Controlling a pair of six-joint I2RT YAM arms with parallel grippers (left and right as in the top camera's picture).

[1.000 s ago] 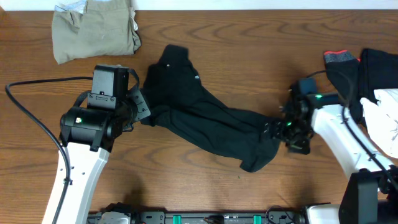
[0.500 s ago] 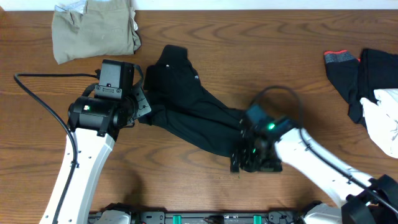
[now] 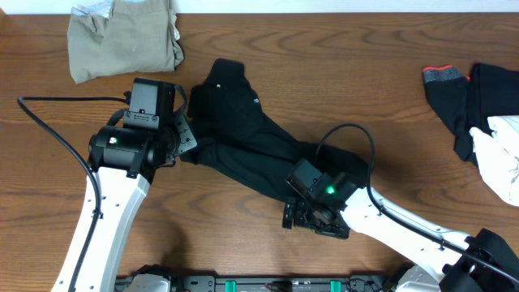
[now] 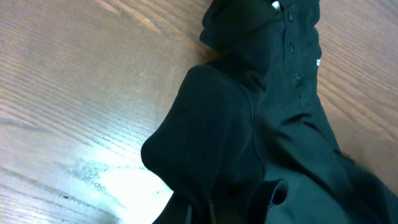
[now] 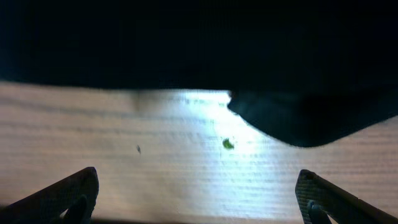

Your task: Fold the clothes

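The clothes on the table centre are a black garment (image 3: pixel 251 138) lying crumpled on a diagonal; its small white logo (image 3: pixel 255 101) shows. In the left wrist view its buttoned placket (image 4: pixel 292 56) runs up to the collar. My left gripper (image 3: pixel 186 139) is shut on the garment's left edge, with dark fabric bunched between the jaws (image 4: pixel 230 205). My right gripper (image 3: pixel 297 217) stands open at the garment's lower edge. In the right wrist view both fingertips (image 5: pixel 81 186) hover over bare wood, with the black hem (image 5: pixel 292 118) just ahead and nothing between them.
A khaki garment (image 3: pixel 122 36) lies folded at the back left. At the right edge sits a pile: a black piece with red-orange trim (image 3: pixel 444 77), more black cloth (image 3: pixel 491 89) and a white one (image 3: pixel 504 158). A cable (image 3: pixel 49 101) trails left of the left arm.
My right arm has swept from the table's right side leftward to the garment's lower edge, jaws open throughout. The left arm barely moved, still holding the fabric.
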